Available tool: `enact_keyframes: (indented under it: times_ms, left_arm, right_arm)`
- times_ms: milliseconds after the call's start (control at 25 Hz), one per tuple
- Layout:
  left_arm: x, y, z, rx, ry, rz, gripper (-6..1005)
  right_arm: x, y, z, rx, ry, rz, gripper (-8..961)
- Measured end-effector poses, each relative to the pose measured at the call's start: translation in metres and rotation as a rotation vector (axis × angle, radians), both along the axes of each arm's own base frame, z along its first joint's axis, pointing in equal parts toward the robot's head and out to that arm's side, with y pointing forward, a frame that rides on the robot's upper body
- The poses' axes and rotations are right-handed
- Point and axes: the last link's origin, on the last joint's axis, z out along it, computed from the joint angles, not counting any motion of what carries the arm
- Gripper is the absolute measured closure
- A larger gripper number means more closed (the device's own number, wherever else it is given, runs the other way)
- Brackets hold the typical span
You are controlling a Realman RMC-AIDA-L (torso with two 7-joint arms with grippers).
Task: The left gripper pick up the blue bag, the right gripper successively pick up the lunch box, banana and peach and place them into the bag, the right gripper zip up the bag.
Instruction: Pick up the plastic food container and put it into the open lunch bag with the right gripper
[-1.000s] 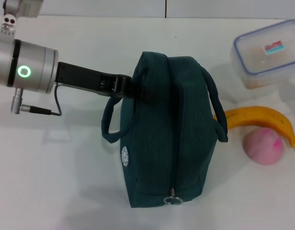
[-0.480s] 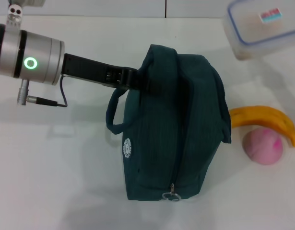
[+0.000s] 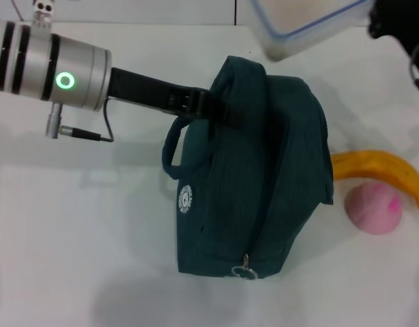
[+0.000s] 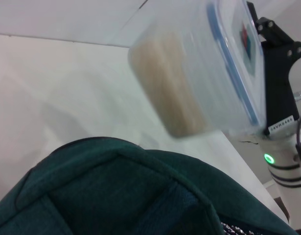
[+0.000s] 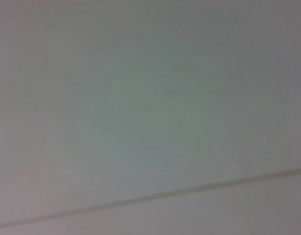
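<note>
Bag mouth is what matters here; the left gripper (image 3: 219, 111) is clamped on the blue bag (image 3: 264, 184) at its top edge, seemingly propping it open; the right gripper (image 4: 277, 73) grips the lunch box (image 4: 199, 68) raised above that opening; banana (image 3: 379, 170) and peach (image 3: 375, 208) wait below it, beside the bag.

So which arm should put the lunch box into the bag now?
Right. The right tool already carries the lunch box in the air beyond the blue bag, while the left tool is at the bag's edge.

Teal bag (image 3: 264, 170) upright; lunch box (image 3: 301, 20) airborne above; banana (image 3: 379, 170), peach (image 3: 376, 208) beside.
</note>
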Motion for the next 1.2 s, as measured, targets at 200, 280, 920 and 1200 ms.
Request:
enact_keyframes:
  times_ms: [200, 280, 920, 1200]
  left_arm:
    - [0.001, 0.005, 0.0, 0.018, 0.008, -0.01, 952]
    - [0.0, 0.006, 0.001, 0.028, 0.013, -0.014, 952]
    - [-0.006, 0.02, 0.014, 0.102, 0.046, -0.005, 952]
    - [-0.003, 0.024, 0.015, 0.119, 0.049, -0.014, 952]
  right_arm:
    - [-0.008, -0.008, -0.016, -0.074, -0.038, 0.052, 824]
    - [-0.004, -0.011, -0.019, -0.083, -0.058, 0.048, 822]
    - [0.037, -0.029, -0.018, -0.086, -0.189, -0.019, 813]
    - [0.014, -0.026, -0.034, -0.173, -0.285, 0.123, 810]
